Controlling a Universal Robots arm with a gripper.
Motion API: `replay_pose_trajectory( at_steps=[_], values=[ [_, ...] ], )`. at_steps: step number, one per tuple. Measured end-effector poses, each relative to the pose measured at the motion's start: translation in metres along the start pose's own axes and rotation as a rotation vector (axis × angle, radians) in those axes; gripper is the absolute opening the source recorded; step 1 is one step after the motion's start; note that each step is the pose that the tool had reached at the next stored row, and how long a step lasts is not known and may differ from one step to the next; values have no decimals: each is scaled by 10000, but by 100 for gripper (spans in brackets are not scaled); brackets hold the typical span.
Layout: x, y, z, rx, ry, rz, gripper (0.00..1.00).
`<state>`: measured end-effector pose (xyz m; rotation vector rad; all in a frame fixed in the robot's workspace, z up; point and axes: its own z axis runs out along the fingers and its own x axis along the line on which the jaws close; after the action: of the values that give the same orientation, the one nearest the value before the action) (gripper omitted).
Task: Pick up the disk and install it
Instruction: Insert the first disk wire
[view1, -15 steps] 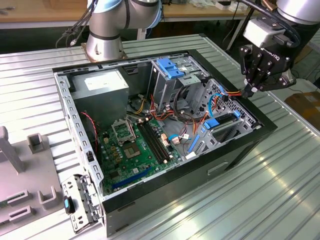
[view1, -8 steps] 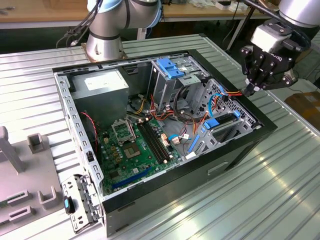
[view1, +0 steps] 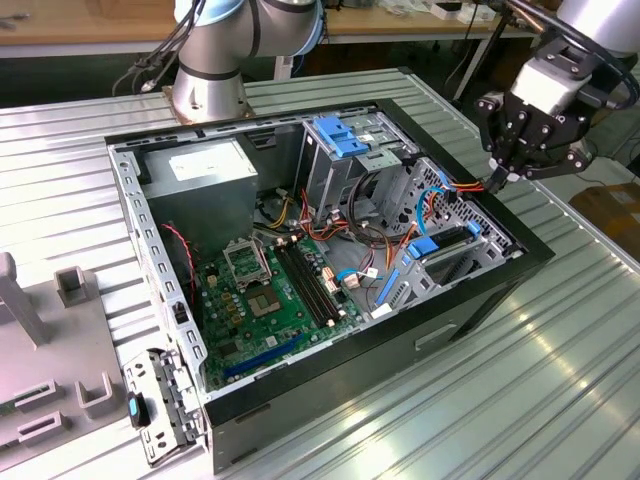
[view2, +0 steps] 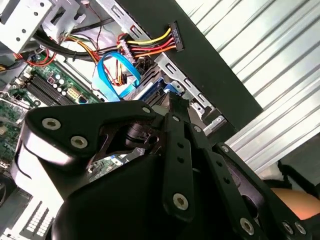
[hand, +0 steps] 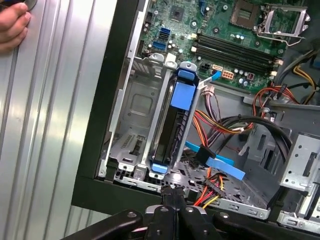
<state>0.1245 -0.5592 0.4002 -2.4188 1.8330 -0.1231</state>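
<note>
The disk (hand: 169, 132) is standing on edge in a slot of the drive cage (hand: 131, 107), with its blue rails showing at both ends. Its near end is lying just ahead of the gripper (hand: 172, 191), close to the fingertips but apart from them, and its far end is reaching away toward the motherboard (hand: 225, 42). The bay beside it is sitting bare.

The gripper's fingers are pressing together with nothing between them. In the exterior view they are hanging just above the rim of the computer case (view1: 330, 385), on the side where the cage is.

Judging by this, the picking up and the sliding in are looking done: the disk is resting in its slot, not in the fingers. I cannot tell whether it is pushed fully home.

Around it, a flat blue data cable (hand: 220, 164) and a bundle of orange and yellow power wires (hand: 216, 186) are lying loose beside the disk, just off to one side of the fingertips. In the second wrist view a black power connector (view2: 173, 36) is resting unplugged on the case edge, close to the gripper, so any cabling appears undone.

Farther out, a person's hand (hand: 11, 24) is resting on the ribbed metal table (view1: 560, 330).
</note>
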Motion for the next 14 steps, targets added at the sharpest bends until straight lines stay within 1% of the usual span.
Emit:
replay_pose_trajectory(
  at_steps=[1, 4, 9, 11, 14],
  values=[
    [0, 1, 1, 21, 0, -52, 11],
    [-3, -4, 4, 26, -11, -114, 11],
    [-11, -12, 11, 26, -82, -658, 11],
    [-20, -27, 13, 26, -112, -884, 11],
    [-36, -44, 16, 27, -141, -1088, 11]
  ],
)
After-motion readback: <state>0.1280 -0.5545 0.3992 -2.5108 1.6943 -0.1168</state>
